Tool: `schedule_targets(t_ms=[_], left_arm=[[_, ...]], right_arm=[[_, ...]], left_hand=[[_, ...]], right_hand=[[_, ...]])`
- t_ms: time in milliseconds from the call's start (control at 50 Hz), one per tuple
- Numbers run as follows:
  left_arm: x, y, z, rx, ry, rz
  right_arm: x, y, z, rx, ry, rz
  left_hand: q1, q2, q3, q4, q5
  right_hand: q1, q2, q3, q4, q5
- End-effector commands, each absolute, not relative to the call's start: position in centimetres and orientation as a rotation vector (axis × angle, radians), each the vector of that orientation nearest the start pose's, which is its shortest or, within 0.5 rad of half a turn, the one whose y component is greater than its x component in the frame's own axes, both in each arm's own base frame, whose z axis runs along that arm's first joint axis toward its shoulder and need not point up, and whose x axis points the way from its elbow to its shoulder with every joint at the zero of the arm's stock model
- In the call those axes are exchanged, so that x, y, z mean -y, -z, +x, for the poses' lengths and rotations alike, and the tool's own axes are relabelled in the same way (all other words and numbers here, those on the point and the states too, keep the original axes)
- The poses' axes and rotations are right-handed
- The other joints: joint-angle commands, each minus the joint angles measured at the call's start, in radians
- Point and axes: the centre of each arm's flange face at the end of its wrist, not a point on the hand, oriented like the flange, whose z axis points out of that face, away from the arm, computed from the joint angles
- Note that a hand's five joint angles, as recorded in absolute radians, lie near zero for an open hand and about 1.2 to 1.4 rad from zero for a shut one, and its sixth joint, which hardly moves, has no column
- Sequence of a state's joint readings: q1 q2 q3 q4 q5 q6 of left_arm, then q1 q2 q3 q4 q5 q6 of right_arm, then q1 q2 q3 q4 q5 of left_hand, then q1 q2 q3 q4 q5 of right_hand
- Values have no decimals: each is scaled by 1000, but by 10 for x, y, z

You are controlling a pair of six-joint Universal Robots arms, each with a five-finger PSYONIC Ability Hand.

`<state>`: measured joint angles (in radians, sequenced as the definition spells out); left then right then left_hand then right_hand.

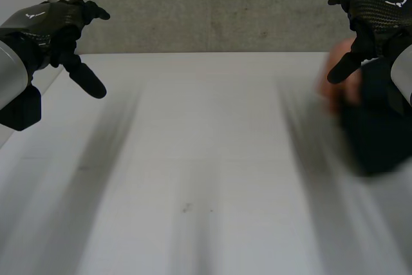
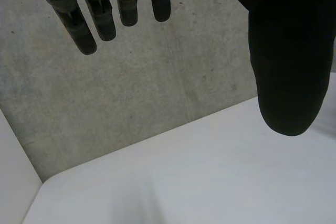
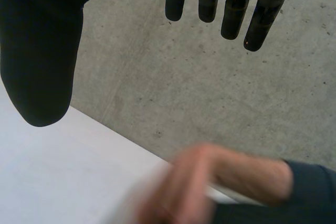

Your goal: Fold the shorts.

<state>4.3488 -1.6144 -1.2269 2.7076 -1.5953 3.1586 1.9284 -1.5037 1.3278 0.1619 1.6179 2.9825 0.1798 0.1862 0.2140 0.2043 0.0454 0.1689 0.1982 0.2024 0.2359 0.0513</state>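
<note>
Soft, even light falls on the white table (image 1: 212, 159); a person's hand (image 3: 184, 187) blurs with motion.

Two black robot hands are there, the left hand (image 1: 55, 24) and the right hand (image 1: 376, 11). There is one flat white table (image 1: 206, 159), one blurred person's hand (image 3: 199, 182) and one grey concrete wall (image 1: 212, 4).

White table (image 1: 193, 178), a couple of small dark specks (image 1: 187, 208) near the middle of its top. Grey, pitted concrete surface (image 1: 212, 4) runs behind its far edge. A person's hand (image 3: 178, 195), blurred, is over the table by its far right edge, with the forearm (image 3: 247, 174) running back to a dark sleeve (image 3: 312, 184).
</note>
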Motion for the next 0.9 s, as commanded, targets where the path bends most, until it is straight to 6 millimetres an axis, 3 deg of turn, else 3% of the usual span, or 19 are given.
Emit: schedule_targets(t_ms=[20,140,220,340,440,520,580,680,900], left_arm=[[229,-361,-225,-2495,2188,455],[230,-360,-225,-2498,2184,455],[241,-361,-226,-2443,2241,433],[263,-347,-225,-2442,2186,430],[290,-317,-214,-2330,1939,649],[298,-296,-203,-2224,1721,804],[303,-285,-190,-2179,1598,800],[313,-250,-160,-2179,1328,708],[311,-210,-126,-2246,1098,676]], right_arm=[[255,-348,231,-2070,2162,-494],[256,-347,231,-2066,2164,-495],[254,-346,232,-2064,2160,-499],[255,-343,233,-2072,2149,-505],[255,-341,235,-2074,2143,-513],[256,-338,236,-2084,2132,-525],[257,-335,238,-2083,2119,-554],[257,-326,242,-2091,2073,-598],[254,-298,256,-2137,1952,-679]], left_hand=[[-4,-11,-39,-29,-45],[-4,-11,-39,-29,-45],[-4,-11,-39,-29,-45],[-4,-11,-39,-29,-45],[-2,-8,-36,-26,-42],[-1,-8,-36,-26,-42],[16,10,-18,-8,-24],[4,-2,-30,-20,-36],[7,1,-27,-17,-33]], right_hand=[[6,-24,-28,-61,-51],[6,-24,-28,-61,-51],[6,-24,-28,-61,-51],[6,-24,-28,-61,-51],[6,-24,-28,-61,-51],[6,-24,-28,-61,-51],[6,-24,-28,-61,-51],[6,-24,-28,-61,-51],[6,-24,-28,-61,-51]])
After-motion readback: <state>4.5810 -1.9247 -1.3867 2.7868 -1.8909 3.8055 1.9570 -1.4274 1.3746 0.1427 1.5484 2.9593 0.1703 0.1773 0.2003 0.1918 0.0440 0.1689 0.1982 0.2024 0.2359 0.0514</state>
